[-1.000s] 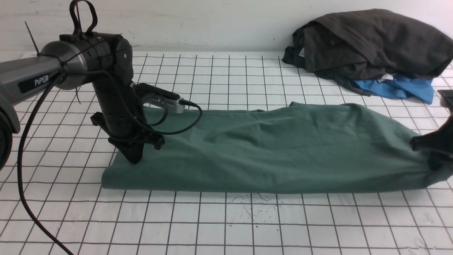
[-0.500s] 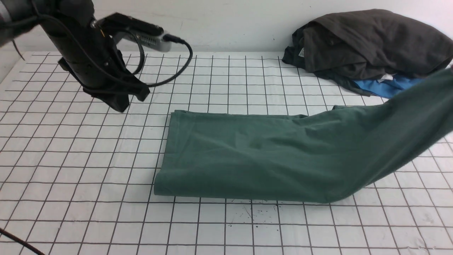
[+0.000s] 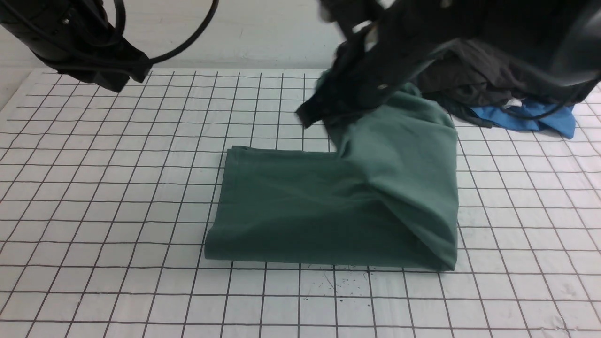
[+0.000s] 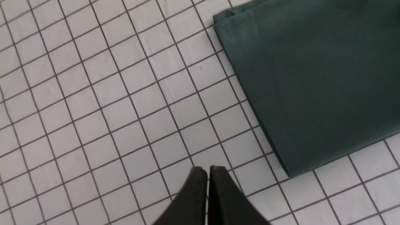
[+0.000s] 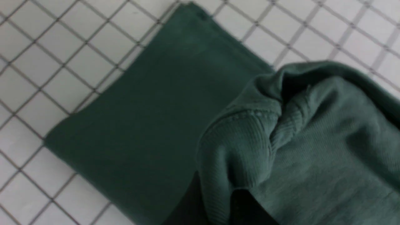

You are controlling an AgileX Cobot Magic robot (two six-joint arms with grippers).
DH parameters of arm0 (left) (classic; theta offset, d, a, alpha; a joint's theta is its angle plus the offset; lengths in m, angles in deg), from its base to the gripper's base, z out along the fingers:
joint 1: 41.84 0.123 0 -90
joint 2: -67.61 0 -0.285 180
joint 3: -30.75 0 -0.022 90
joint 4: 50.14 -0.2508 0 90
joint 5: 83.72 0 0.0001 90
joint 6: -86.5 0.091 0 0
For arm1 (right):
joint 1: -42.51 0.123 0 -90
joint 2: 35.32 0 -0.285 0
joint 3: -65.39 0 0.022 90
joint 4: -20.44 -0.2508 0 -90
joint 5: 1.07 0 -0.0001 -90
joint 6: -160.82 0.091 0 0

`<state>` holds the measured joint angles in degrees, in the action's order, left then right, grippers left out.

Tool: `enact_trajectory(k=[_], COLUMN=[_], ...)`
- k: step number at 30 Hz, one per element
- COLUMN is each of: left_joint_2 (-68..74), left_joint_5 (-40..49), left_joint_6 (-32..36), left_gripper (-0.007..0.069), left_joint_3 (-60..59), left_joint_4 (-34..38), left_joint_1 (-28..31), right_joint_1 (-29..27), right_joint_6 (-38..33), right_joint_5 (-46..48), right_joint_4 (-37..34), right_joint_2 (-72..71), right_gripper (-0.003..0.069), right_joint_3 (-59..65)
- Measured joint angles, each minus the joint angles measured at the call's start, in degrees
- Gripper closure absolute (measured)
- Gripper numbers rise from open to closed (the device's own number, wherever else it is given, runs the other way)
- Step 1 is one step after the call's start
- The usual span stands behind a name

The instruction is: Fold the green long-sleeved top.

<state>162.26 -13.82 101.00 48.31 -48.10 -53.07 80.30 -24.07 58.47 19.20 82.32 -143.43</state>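
Lying across the centre of the front view, the green long-sleeved top (image 3: 291,206) has its flat part at centre left, while its other end is folded up and over toward the middle, where the right tool (image 5: 215,203) has its tips closed on a pinch of the cloth; in the right wrist view the gripped fabric rises in a bunched loop above the flat layer. The arm carrying that tool reaches in from the upper right of the front view and is blurred. At the upper left, the left tool (image 4: 208,175) is shut and holds nothing, well apart from the top. Around the top spreads the bench (image 3: 117,244), white with a dark grid. At the upper right lie dark garments (image 3: 474,70) beside a blue garment (image 3: 549,117), partly behind the right arm
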Motion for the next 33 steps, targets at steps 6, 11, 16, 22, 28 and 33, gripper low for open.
enact_trajectory(k=[6,11,16,22,28,33], left_joint_2=[-2.65,-2.91,-2.85,-1.29,2.06,8.35], left_joint_5=[1.89,2.0,2.0,1.94,1.26,-0.49], left_joint_6=[0.0,0.0,-0.06,0.07,4.1,5.56], left_gripper=[0.0632,0.0632,0.0632,0.0632,0.0632,0.0632], left_joint_3=[0.0,-0.11,-1.2,-1.57,-1.57,-1.57], left_joint_4=[-0.07,-0.01,0.72,5.23,13.47,15.63], left_joint_1=[0.0,0.0,0.0,0.0,-0.21,-3.36], right_joint_1=[5.76,6.54,6.43,4.5,-0.12,-7.29], right_joint_6=[-0.63,-1.55,-2.73,-2.87,-1.97,-1.65], right_joint_5=[0.0,0.0,1.52,10.76,11.59,11.61], right_joint_4=[-4.53,-8.16,-11.06,-8.54,0.91,2.74], right_joint_2=[11.05,16.3,16.78,16.78,13.07,8.95], right_gripper=[0.0648,0.0603,0.0419,0.019,0.0218,0.0393], right_joint_3=[-6.3,-7.9,-9.62,-19.72,-18.77,-8.8])
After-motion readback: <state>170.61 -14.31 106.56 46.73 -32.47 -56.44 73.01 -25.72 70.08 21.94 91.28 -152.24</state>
